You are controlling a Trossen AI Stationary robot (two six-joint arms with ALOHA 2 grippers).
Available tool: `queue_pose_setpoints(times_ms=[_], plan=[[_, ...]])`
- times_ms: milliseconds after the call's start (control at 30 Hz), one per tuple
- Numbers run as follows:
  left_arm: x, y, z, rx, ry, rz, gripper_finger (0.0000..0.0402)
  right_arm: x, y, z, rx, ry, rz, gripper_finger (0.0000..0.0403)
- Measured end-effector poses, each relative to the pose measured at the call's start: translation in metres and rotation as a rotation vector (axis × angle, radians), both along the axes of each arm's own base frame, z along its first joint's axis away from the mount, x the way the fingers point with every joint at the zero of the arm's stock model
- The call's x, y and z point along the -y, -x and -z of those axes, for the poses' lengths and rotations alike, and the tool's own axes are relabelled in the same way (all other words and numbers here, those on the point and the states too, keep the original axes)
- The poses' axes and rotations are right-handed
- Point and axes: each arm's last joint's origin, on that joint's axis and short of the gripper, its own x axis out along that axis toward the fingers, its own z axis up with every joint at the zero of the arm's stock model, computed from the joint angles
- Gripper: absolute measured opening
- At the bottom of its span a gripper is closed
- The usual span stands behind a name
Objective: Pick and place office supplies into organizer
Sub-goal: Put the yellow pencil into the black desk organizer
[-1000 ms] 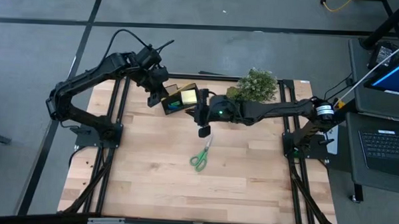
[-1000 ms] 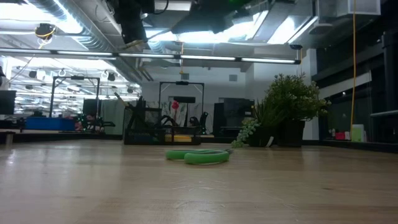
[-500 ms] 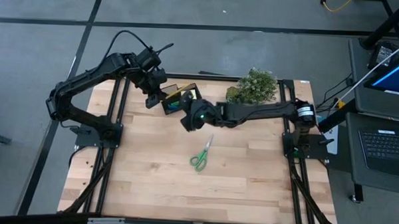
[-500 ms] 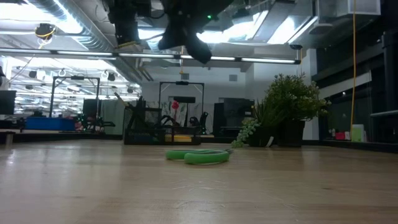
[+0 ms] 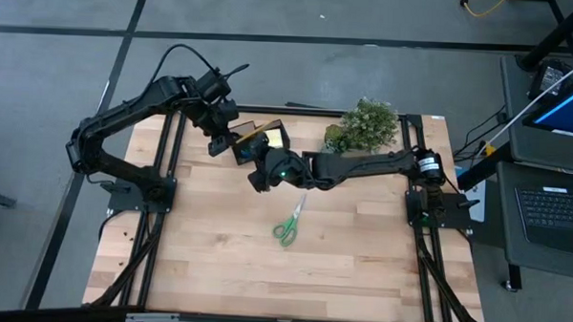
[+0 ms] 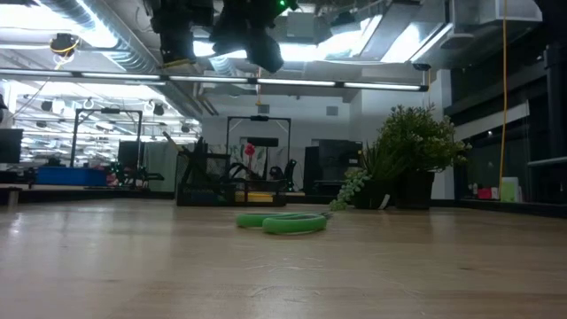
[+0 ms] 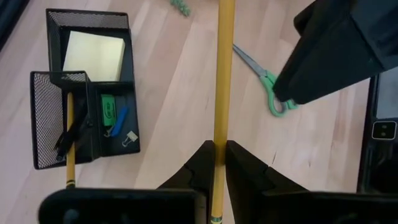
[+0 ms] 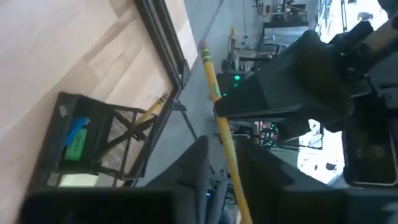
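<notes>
Wooden pencil (image 7: 222,93) pinched roughly level in left claw (image 7: 219,146), above bench (image 5: 216,264), just beside organizer (image 7: 81,81) at far edge.

Since a second ago: right claw (image 8: 227,149) moved a little from beside organizer to close beside left claw. Fingers now parted, pencil showing in gap, no touch seen. Scissors unmoved, flat mid-bench.

Both wrist views show organizer contents: yellow sticky-note pad (image 7: 93,56), small green piece (image 7: 109,109), small blue piece (image 7: 119,121), second pencil (image 7: 69,134) in mesh cup. Low and high views show plant (image 6: 412,155) upright behind scissors.
</notes>
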Motion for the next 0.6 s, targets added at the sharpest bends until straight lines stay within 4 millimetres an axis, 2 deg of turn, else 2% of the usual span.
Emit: queue_pose_setpoints(times_ms=[133,233,467,600], plan=[[0.0,0.0,0.0,-0.002,0.011,-0.016,0.0026,0.004,0.0,0.002,-0.025,0.03,-0.005,0.0133],[0.0,0.0,0.0,-0.006,0.013,-0.016,0.0026,0.014,0.001,0.004,-0.048,0.044,0.007,0.0149],[0.0,0.0,0.0,-0.006,0.012,-0.017,0.0026,0.04,0.0,0.001,-0.026,0.056,0.039,0.0149],[0.0,0.0,0.0,-0.006,0.012,-0.017,0.0026,0.046,0.0,0.001,-0.026,0.046,0.025,0.0142]])
